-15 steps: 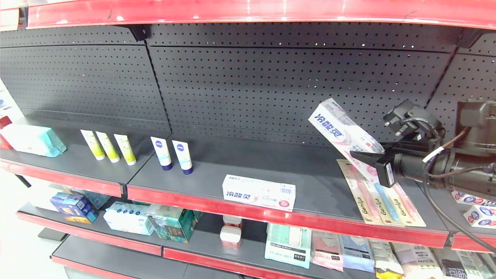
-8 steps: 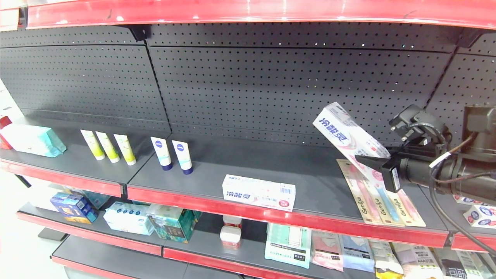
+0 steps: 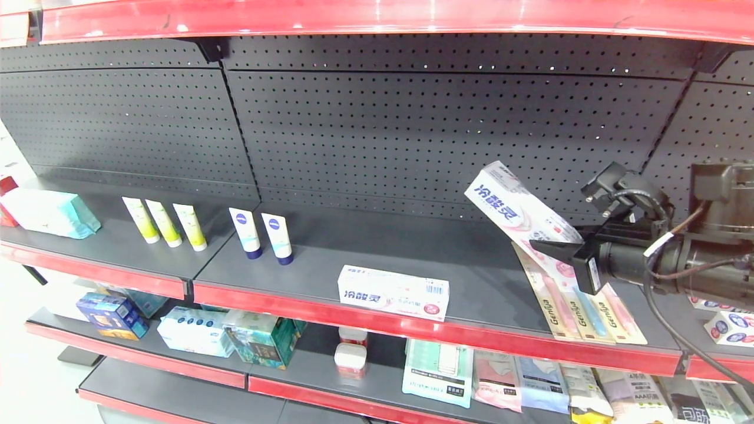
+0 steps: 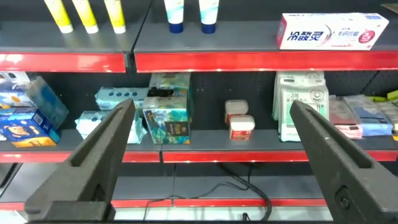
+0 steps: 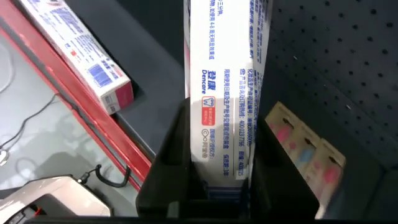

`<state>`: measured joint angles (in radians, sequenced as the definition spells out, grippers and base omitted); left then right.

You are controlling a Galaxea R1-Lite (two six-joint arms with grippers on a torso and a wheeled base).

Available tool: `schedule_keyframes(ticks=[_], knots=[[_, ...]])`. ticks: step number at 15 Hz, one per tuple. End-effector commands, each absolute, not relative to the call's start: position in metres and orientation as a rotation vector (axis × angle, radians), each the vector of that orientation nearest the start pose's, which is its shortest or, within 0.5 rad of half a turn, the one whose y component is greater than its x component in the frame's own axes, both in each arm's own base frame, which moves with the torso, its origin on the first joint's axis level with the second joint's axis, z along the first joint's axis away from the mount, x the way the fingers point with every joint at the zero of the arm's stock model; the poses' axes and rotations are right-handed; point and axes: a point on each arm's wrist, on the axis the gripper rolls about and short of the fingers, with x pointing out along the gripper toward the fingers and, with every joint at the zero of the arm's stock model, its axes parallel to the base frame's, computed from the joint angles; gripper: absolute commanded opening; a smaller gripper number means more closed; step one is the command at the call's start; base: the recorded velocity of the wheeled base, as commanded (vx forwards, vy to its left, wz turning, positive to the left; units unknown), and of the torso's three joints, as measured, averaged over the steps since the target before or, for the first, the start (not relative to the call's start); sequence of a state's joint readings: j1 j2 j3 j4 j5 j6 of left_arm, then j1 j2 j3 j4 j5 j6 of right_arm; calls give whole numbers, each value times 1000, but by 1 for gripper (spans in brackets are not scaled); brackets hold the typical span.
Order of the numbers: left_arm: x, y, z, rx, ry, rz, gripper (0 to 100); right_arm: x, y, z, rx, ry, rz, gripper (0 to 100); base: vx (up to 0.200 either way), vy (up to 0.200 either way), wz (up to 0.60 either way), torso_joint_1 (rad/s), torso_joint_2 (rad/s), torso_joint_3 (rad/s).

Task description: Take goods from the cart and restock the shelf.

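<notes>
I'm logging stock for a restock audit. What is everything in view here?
Held toothpaste box: one, white-pink, tilted above shelf, right side.
Shelved toothpaste box: one, white-pink, shelf front edge.
Toothbrush pack: one, pink-blue, flat on shelf, right.
Yellow-green tubes: three, shelf left.
Blue-capped tubes: two, white, beside them.
Soft pack: one, light blue, far left.
Lower goods: several, mixed colours, on lower shelves.
Right pincer: one, black, shut on the held box.
Left pincer: one, black, open, facing lower shelves.
</notes>
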<state>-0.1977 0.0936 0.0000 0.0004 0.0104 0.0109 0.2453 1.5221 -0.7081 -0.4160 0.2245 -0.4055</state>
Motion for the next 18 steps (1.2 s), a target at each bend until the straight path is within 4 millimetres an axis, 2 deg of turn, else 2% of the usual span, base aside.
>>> schedule_keyframes(ticks=[1,5,10,13,15,18], knots=[[-15,3,77,21,95,-188,100,260,69,177,-395,327,564,0,0,0,0,0,0,0],[-15,3,77,21,95,-188,100,301,68,161,-445,326,671,0,0,0,0,0,0,0],[-15,3,77,21,95,-188,100,322,56,147,-440,307,784,0,0,0,0,0,0,0],[-15,3,77,21,95,-188,100,333,56,140,-436,290,846,0,0,0,0,0,0,0],[-15,3,77,21,95,-188,100,348,56,133,-434,277,880,0,0,0,0,0,0,0],[-15,3,77,21,95,-188,100,364,57,116,-446,281,919,0,0,0,0,0,0,0]])
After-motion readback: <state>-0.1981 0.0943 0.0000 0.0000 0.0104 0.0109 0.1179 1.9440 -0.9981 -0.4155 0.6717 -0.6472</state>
